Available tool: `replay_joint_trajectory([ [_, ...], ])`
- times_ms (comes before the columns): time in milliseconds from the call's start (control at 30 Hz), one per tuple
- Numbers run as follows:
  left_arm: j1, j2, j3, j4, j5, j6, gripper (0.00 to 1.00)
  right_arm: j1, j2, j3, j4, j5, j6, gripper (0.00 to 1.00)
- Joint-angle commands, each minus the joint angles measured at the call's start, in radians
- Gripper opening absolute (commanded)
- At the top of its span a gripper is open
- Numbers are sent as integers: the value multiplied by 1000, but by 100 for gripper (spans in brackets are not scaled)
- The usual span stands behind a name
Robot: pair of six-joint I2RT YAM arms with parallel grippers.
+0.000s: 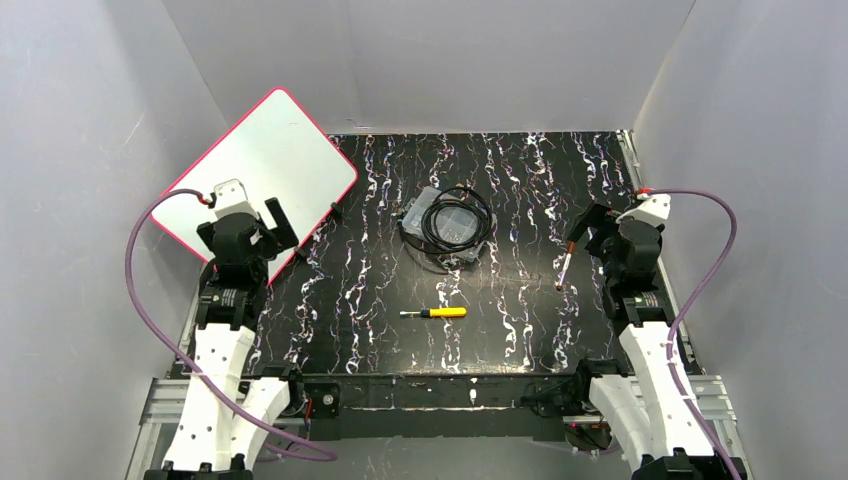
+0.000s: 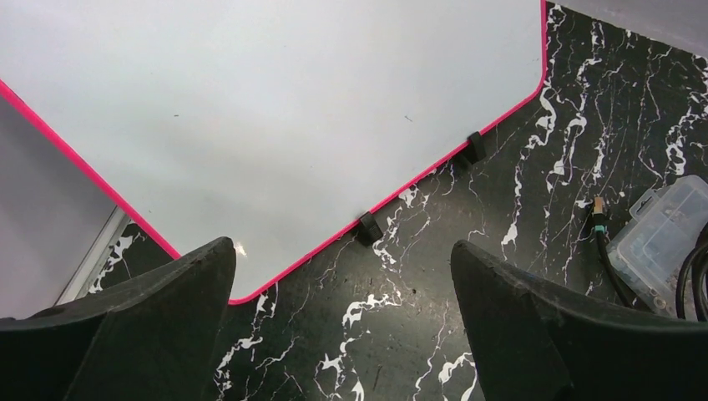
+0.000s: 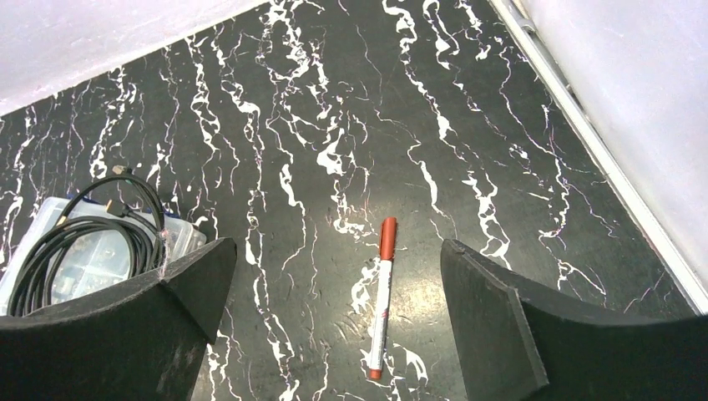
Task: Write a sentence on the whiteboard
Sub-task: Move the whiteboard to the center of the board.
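White and bare, the whiteboard [image 1: 262, 165] sits at the far left corner of the tabletop [image 1: 520, 190], turned so one rounded corner points toward the middle. Its pink rim runs past the tabletop's left edge toward the wall, but I cannot tell whether it leans there or lies flat. No writing shows on it, only a speck or two, so I judge the task has not really begun.

My left claw [image 2: 342, 246] hangs over the board's near edge with its fingers spread wide and nothing between them. Two small black clips [image 2: 367, 227] sit on the rim just ahead of it. I read that position as readiness to steady the board while the other arm writes, since a loose board would slide under a pressing tip.

My right claw [image 3: 336, 245] is on the other side of the tabletop, just as wide open and just as empty, looking down at a red-capped marker [image 3: 381, 309]. The marker lies flat on the black marbled surface between the lines of my two fingers, its length running roughly away from me. That puts my fingers on either side of the barrel, so closing them should pinch it across its width, which looks like the step in hand.

A clear plastic organiser box [image 1: 415, 215] with a coiled black cable [image 1: 455, 222] on top sits mid-tabletop, and a yellow-handled screwdriver [image 1: 436, 313] lies nearer me. Both lie between the marker and the board, so the carry across will need height.
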Motion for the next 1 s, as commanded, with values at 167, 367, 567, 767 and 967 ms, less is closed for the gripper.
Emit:
replay_joint_trajectory([
  [167,4,75,38,-61,-42,-99,99,-5,-13,49,-27,46,24,100],
  [367,4,169,0,3,114,-149,94,-4,-3,46,-29,18,31,100],
  [567,4,448,61,4,154,-229,92,-5,35,69,-55,-28,28,100],
  [767,4,676,138,19,115,-311,88,-5,43,72,-54,-63,22,100],
  [967,-1,748,133,57,30,-377,63,-4,38,64,-46,-86,20,100],
])
